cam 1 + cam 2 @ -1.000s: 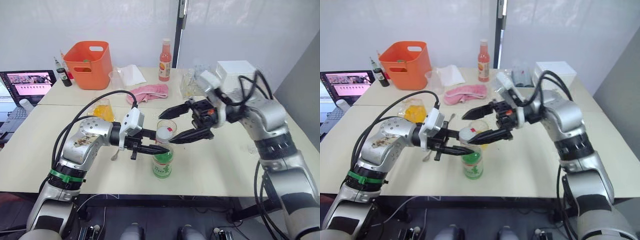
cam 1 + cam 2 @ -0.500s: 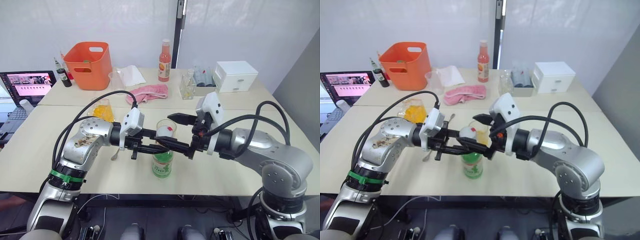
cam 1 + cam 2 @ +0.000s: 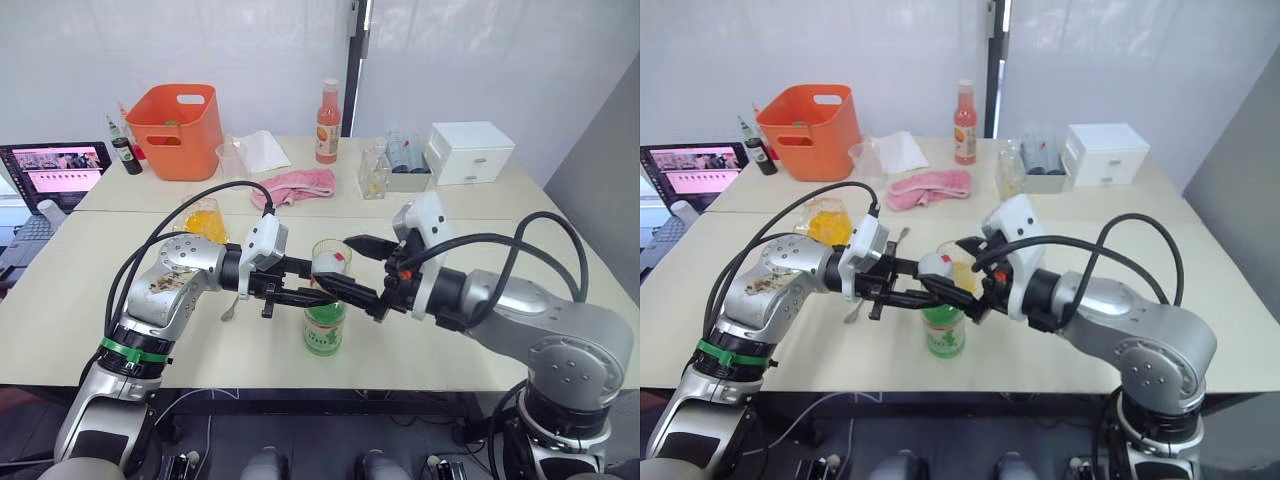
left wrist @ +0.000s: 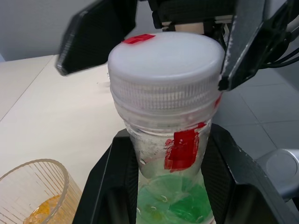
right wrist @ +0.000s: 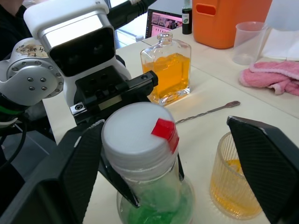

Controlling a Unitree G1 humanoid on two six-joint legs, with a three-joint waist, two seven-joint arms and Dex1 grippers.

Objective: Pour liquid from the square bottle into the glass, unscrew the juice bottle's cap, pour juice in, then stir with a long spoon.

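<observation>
Cap point(image 5: 138, 135): white screw cap with a red mark, seated on the juice bottle; it is framed by the right gripper point(image 5: 175, 175), whose fingers are spread wide, one on each side and neither touching it.

Juice bottle point(image 3: 325, 325): upright on the desk point(image 3: 440, 340), clamped at the neck just under the cap by the fingers of the left gripper point(image 4: 175, 186).

Step in hand: unscrewing is judged to be about to begin; the cap is not yet gripped.

How to do it well: the right fingers should be closed squarely on the cap's ribbed rim, above the left fingers, with the turning axis kept in line with the neck. The left hold should be kept firm so the bottle is not spun or tipped.

Glass point(image 5: 231, 179): ribbed tumbler with yellow-orange liquid in the bottom, standing just beside the bottle, close to one right finger; a knock is judged possible.

Long spoon point(image 5: 205, 112): lying flat on the desk beyond the fingers.

Square bottle point(image 5: 167, 70): upright beyond the spoon, still largely full of liquid.
</observation>
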